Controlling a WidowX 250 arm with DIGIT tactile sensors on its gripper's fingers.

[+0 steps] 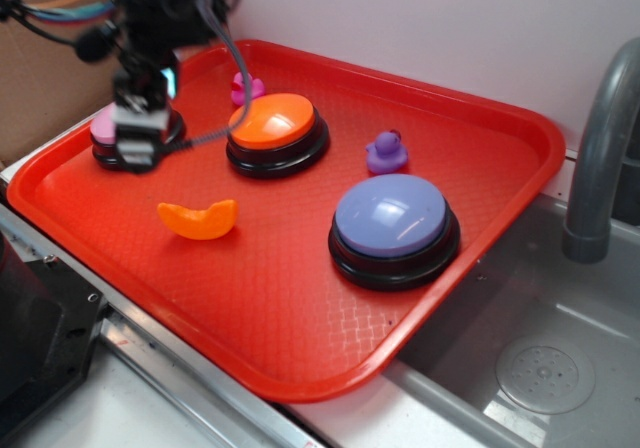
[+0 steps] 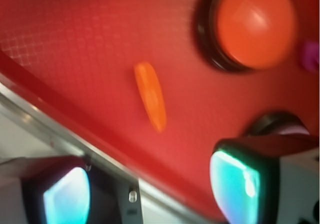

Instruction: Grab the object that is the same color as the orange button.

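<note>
Both fingers of the hand (image 1: 139, 144) stand apart, empty, above the tray's rim.

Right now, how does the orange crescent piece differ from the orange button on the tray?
The orange crescent piece is a thin curved slice with upturned ends; the orange button is a round dome. The crescent piece is much smaller than the button. The crescent piece is orange all over, while the button's orange cap sits on a black base. Both are glossy orange, lie apart on the red tray, and neither is touched by the gripper.
</note>
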